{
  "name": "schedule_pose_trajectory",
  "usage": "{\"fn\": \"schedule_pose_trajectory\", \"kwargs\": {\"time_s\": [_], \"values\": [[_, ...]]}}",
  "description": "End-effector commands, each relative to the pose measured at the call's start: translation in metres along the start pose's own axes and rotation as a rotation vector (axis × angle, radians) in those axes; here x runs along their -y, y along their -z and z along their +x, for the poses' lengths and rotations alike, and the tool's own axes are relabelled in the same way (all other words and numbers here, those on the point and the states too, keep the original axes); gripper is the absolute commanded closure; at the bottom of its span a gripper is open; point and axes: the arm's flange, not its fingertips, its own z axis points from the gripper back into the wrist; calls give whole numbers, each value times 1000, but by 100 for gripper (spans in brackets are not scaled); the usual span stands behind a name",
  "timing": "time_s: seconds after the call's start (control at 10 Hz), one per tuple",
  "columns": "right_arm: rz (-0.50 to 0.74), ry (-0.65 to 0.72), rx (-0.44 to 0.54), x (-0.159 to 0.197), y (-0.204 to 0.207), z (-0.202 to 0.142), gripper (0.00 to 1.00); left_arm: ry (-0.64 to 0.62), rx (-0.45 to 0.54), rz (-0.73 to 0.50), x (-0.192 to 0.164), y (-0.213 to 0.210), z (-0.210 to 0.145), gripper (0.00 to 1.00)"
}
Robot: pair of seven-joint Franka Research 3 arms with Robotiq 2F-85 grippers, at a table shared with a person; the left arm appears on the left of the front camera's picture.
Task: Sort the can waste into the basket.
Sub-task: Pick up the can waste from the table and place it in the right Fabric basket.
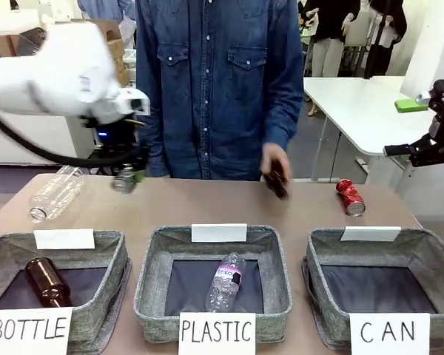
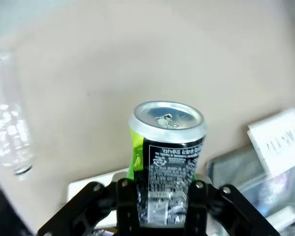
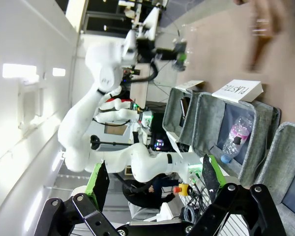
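My left gripper is shut on a dark can with a silver top, low over the table's far left. In the left wrist view the can stands upright between my black fingers, with green-yellow print on its side. A dented red can lies on the table at the far right, behind the grey basket signed "CAN", which holds nothing I can see. My right gripper hangs open and high at the right edge; its green pads stand wide apart.
A clear plastic bottle lies at the far left of the table. The BOTTLE basket holds a brown bottle, and the PLASTIC basket holds a clear one. A person's blurred hand is over the far middle.
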Motion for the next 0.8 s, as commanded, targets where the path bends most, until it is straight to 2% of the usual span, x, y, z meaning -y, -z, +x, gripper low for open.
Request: {"fn": "schedule_pose_trajectory", "kwargs": {"time_s": [0.0, 0.1, 0.2, 0.3, 0.4, 0.5, 0.7], "values": [[28, -26, 11, -1, 2, 2, 0, 241, 73, -141, -28, -35, -91, 100], [28, -26, 11, -1, 2, 2, 0, 372, 100, -169, -36, -44, -118, 100], [28, -26, 11, -1, 2, 2, 0, 514, 155, -260, -43, -52, -140, 100], [28, -26, 11, -1, 2, 2, 0, 517, 217, -362, -54, -63, -155, 100], [28, -26, 11, -1, 2, 2, 0, 353, 253, -568, -77, -85, -159, 100], [28, -26, 11, -1, 2, 2, 0, 455, 192, -219, -37, -58, -145, 100], [28, -26, 11, -1, 2, 2, 0, 455, 192, -219, -37, -58, -145, 100]]}}
